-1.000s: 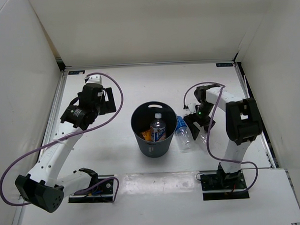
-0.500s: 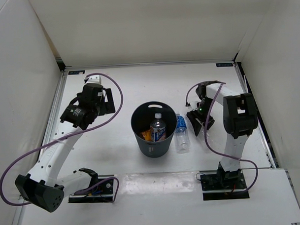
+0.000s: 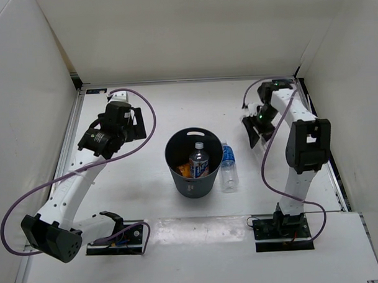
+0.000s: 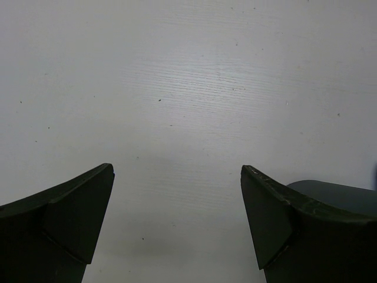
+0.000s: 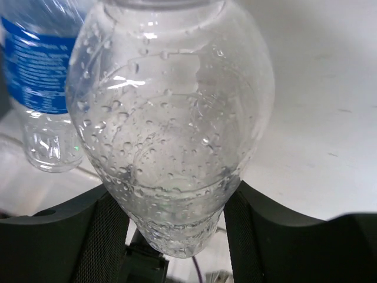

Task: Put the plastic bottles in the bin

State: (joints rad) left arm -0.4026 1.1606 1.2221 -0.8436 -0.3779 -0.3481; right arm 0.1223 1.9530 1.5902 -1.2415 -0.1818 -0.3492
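1. Okay, your right gripper (image 3: 252,132) is clamped on the clear bottle (image 5: 177,118). The right wrist view shows its droplet-covered body wedged between both fingers (image 5: 88,236), touching each.
2. From above, that gripper sits right of and behind the bin (image 3: 192,186), well apart from it. The clear bottle is too hard to make out in that view.
3. Your left gripper (image 4: 177,194) is spread wide and holds nothing. Only bare table (image 4: 188,71) shows between its fingers. From above it sits left of and behind the bin.
4. Two bottles are inside the bin. The white-blue bottle (image 3: 199,161) stands roughly upright with its cap up. The orange bottle (image 3: 184,171) lies low on its left, mostly hidden.
5. The blue-cap bottle (image 3: 228,167) lies on the table just right of the bin, cap pointing away from the arm bases. You can't tell whether it touches the bin wall.
6. In the right wrist view the blue-cap bottle shows at upper left, behind the clear bottle.
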